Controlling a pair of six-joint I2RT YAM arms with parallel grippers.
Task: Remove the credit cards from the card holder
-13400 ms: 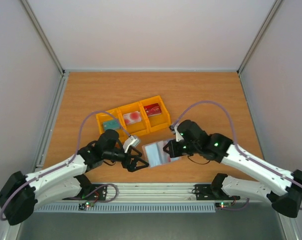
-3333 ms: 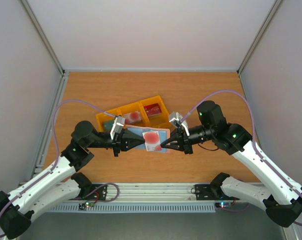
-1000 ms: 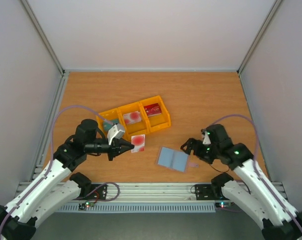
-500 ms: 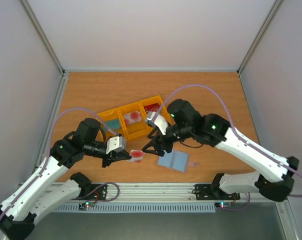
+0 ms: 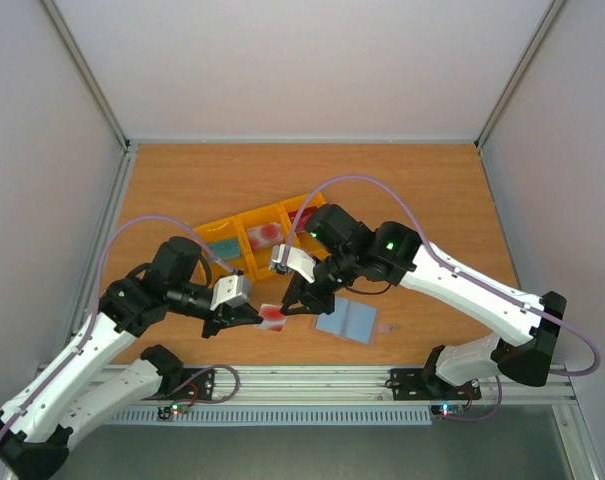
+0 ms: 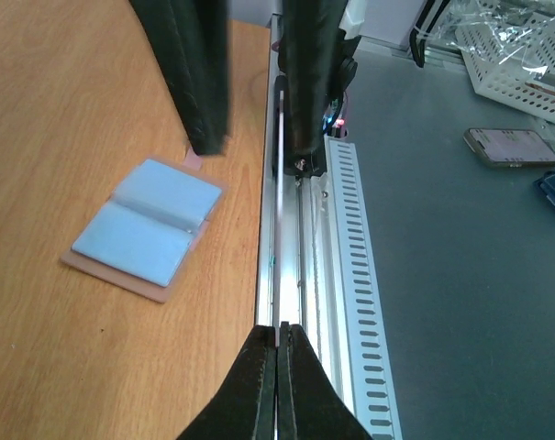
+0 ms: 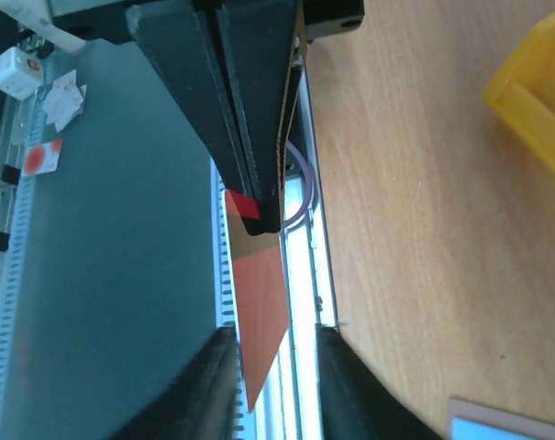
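Observation:
My left gripper (image 5: 254, 316) is shut on one end of a whitish-pink credit card (image 5: 274, 314) with a red blotch, held well above the table. My right gripper (image 5: 294, 303) reaches in from the right. Its jaws stand slightly apart on either side of the card's free end (image 7: 259, 302), with a gap left on one side. In the left wrist view the card shows edge-on as a thin line (image 6: 282, 229) running out from my shut left gripper (image 6: 279, 328). The card holder (image 5: 349, 322) lies open on the table, pale blue inside up (image 6: 144, 229).
A yellow tray (image 5: 244, 240) behind the grippers holds a teal card (image 5: 222, 247), a whitish card with a red blotch (image 5: 266, 234) and a dark red card (image 5: 300, 214) partly hidden by my right arm. The table's metal front rail (image 6: 300, 275) runs below the held card.
My right arm moved left from near the card holder to the card held by my left gripper. Its jaws opened around the card. The left gripper kept hold.

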